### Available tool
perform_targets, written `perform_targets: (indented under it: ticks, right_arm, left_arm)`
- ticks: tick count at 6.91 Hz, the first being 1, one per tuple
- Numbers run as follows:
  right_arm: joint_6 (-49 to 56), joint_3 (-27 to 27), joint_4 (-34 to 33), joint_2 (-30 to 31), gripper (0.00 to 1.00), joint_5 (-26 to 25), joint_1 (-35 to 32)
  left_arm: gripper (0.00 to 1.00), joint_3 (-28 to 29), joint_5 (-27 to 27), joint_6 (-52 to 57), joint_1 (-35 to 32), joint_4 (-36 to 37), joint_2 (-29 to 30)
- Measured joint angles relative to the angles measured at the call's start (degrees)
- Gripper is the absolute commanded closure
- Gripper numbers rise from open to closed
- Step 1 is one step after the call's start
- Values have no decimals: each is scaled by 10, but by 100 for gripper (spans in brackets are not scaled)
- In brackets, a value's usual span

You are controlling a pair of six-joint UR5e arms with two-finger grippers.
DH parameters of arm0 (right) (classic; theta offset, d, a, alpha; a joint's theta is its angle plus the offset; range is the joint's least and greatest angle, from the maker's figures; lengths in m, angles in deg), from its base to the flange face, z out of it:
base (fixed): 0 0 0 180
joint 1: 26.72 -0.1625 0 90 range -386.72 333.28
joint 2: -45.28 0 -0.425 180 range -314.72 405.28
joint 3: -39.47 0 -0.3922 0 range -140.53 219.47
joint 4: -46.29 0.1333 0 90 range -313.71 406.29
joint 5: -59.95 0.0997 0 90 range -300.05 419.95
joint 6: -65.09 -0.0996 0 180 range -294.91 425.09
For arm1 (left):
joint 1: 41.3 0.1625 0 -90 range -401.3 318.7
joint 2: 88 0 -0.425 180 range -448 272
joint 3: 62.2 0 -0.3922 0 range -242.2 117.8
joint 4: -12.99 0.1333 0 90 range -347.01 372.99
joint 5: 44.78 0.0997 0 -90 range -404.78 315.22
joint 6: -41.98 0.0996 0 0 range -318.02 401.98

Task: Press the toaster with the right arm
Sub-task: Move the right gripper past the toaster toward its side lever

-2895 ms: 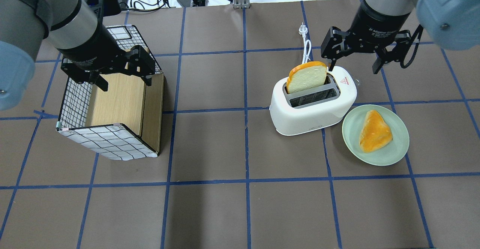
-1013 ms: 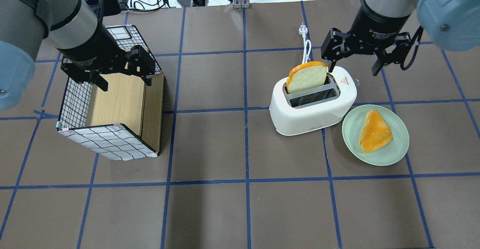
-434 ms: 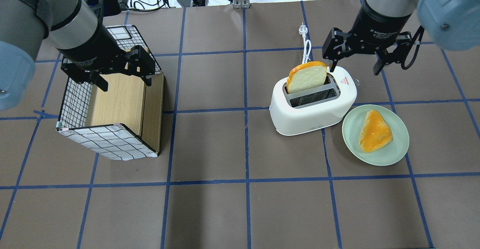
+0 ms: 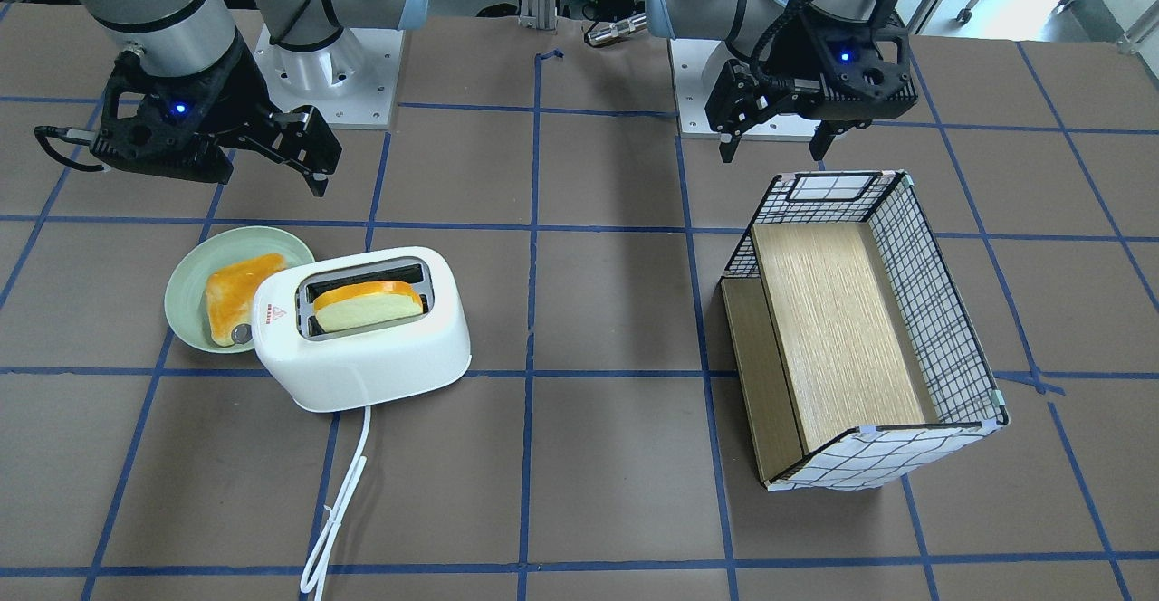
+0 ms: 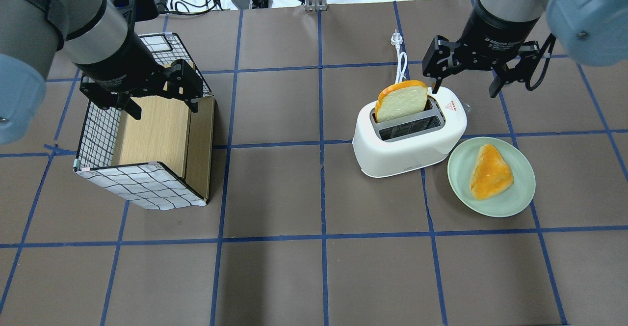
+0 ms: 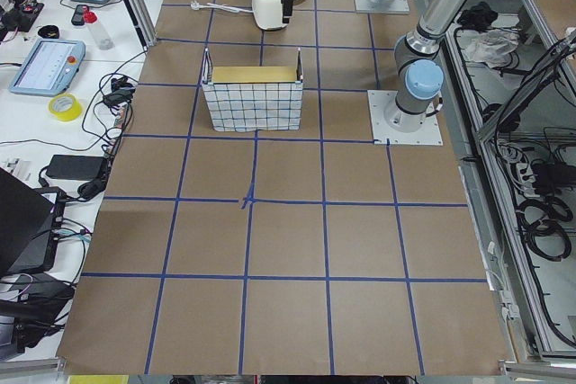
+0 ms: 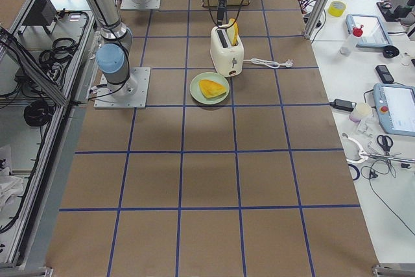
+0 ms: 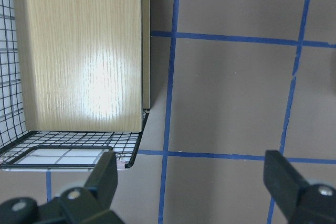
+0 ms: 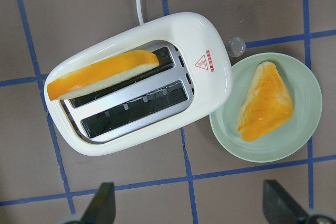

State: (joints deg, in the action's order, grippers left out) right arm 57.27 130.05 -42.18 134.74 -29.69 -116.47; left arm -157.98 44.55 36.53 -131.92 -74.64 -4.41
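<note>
The white two-slot toaster [image 5: 409, 139] stands right of centre in the top view and also shows in the front view [image 4: 362, 352] and the right wrist view [image 9: 142, 85]. A slice of bread [image 5: 401, 101] stands in its far slot. Its silver knob [image 9: 235, 45] is at the end beside the plate. My right gripper [image 5: 463, 89] is open and empty. It hangs above the table by the toaster's knob end, clear of the toaster, and also shows in the front view [image 4: 181, 166]. My left gripper [image 5: 164, 109] is open and empty over the basket.
A pale green plate [image 5: 520, 193] with a bread piece [image 5: 490, 171] touches the toaster's knob end. The toaster's white cord [image 5: 401, 66] runs away from the robot. A wire basket with a wooden insert [image 5: 142, 188] lies on the left side.
My right gripper has stayed still near the toaster's knob end. The toaster, the bread, the plate and the left arm have not moved.
</note>
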Motion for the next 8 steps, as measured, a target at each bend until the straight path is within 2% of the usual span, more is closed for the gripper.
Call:
perform_targets:
  ticks: [3, 4, 5, 6, 7, 8]
  right_arm:
    - [1, 0, -6, -1, 1, 0, 2]
    - [6, 0, -18, -1, 15, 2, 6]
    - [22, 0, -35, -2, 34, 4, 11]
    - [47, 0, -45, -2, 86, 5, 21]
    - [69, 1, -49, -3, 100, 6, 35]
    - [86, 4, -49, -5, 100, 7, 52]
  left_arm:
    - [0, 0, 0, 0, 0, 0, 0]
    - [0, 0, 0, 0, 0, 0, 0]
    - [0, 0, 0, 0, 0, 0, 0]
    - [0, 0, 0, 0, 0, 0, 0]
    - [0, 0, 0, 0, 0, 0, 0]
    - [0, 0, 0, 0, 0, 0, 0]
